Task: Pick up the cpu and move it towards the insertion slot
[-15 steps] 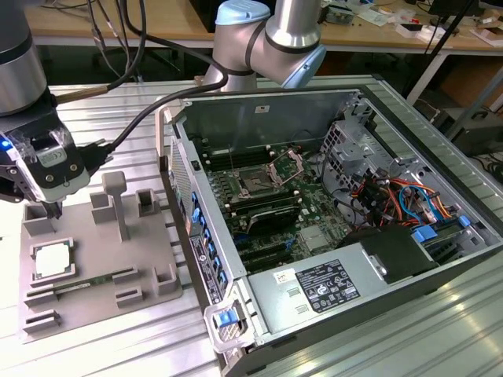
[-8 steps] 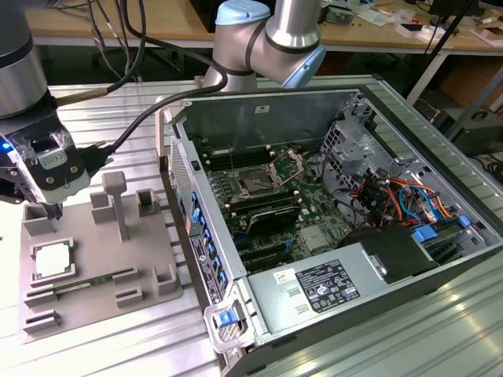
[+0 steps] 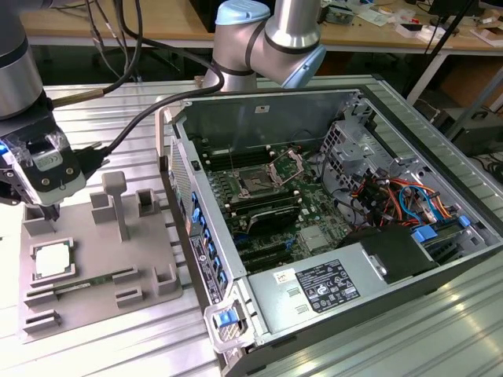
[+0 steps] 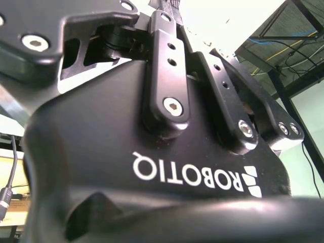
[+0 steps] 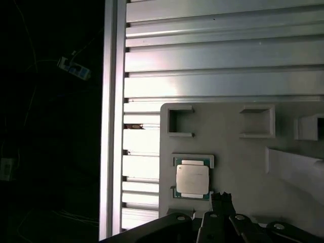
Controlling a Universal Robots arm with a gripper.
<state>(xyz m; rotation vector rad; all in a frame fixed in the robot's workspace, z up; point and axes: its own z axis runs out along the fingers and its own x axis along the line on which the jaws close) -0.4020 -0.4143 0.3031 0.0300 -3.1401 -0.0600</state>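
Jaws drawn together to a narrow dark point, gripping nothing: the black gripper point(image 3: 52, 214) hangs low over the near corner of the fixture, its tip point(image 5: 221, 198) just beside the cpu's edge in the first wrist view, but not touching it. The small flat square cpu point(image 3: 53, 259) with its pale, matte silver-white metal lid point(image 5: 192, 179) lies flat in a shallow square nest, green board edge peeking out around the lid. Holding it is a dull grey plastic fixture plate point(image 3: 149, 251) with blocky upright posts and open-sided pockets, set on a ribbed, bright aluminium table point(image 3: 118, 110). Close beside it, toward the exterior view's right, stands an open grey sheet-metal computer case point(image 3: 259, 110). Inside, on green circuit board, sits the insertion slot point(image 3: 255, 184), a dark square socket with its shiny hinged frame raised. By my reading nothing is done yet: neither lift nor carry.
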